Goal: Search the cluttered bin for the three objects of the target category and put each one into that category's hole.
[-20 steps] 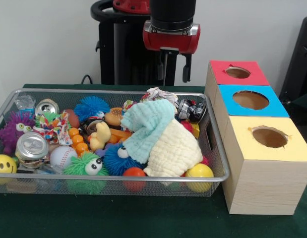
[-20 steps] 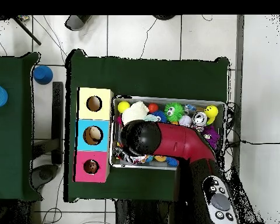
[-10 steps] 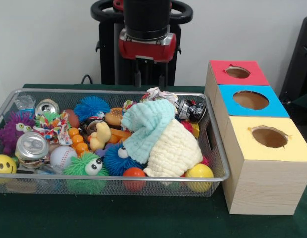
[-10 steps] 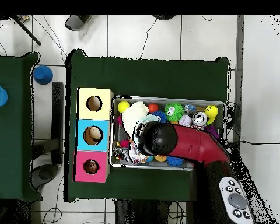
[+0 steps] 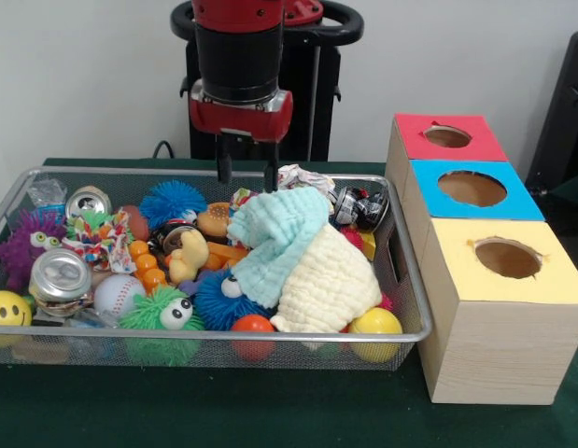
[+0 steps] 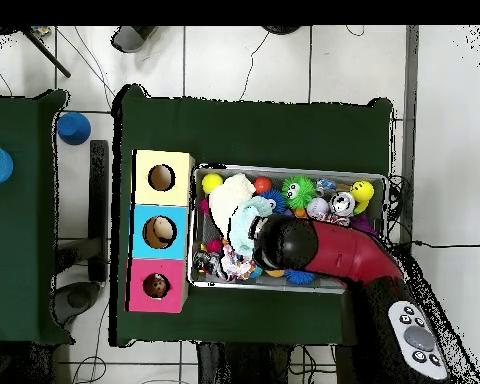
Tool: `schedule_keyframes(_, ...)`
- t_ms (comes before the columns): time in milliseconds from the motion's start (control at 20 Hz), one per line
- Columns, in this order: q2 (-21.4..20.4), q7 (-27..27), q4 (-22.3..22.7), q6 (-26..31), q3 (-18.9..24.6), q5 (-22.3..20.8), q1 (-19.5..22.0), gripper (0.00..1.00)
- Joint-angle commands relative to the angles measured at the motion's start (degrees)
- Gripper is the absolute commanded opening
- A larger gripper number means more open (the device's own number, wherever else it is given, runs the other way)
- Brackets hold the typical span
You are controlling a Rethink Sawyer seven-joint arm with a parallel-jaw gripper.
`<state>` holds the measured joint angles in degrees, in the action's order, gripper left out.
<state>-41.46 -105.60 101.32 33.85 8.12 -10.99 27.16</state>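
The wire-mesh bin [image 5: 401,331] stands on the green table, full of clutter; it also shows in the overhead view [image 6: 284,168]. My gripper [image 5: 246,173] hangs open and empty just above the bin's far middle. In the overhead view my arm [image 6: 324,250] hides it. A small tan-yellow animal shape [image 5: 188,257] lies mid-bin; I cannot tell whether it is furry. No other plush animal shows. A mint cloth [image 5: 274,229] and a cream cloth [image 5: 321,280] cover the bin's right half. Three boxes with holed tops stand beside the bin: red [image 5: 415,140], blue [image 5: 429,191], yellow [image 5: 457,271].
Spiky googly-eyed balls lie in the bin: purple [image 5: 22,247], green [image 5: 158,317], blue [image 5: 172,201]. Also there are crushed cans [image 5: 60,275], a baseball [image 5: 116,294], a smiley ball [image 5: 8,308], a yellow ball [image 5: 375,322] and an orange ball [image 5: 253,324].
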Motion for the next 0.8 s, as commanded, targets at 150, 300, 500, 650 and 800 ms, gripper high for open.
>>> schedule_keyframes(150, 3.7, 2.7, -1.3, -3.7, 3.7, -5.5, 1.6, 1.0)
schedule_keyframes(300, 4.0, 3.2, -1.6, -4.0, 4.1, -6.5, 2.1, 1.0)
schedule_keyframes(500, 4.6, 3.7, -1.9, -4.7, 4.3, -8.1, 2.7, 1.0)
schedule_keyframes(650, 5.6, 4.6, -2.3, -5.4, 4.5, -9.9, 3.6, 1.0)
schedule_keyframes(800, 6.3, 5.6, -2.9, -5.7, 4.9, -11.5, 4.4, 1.0)
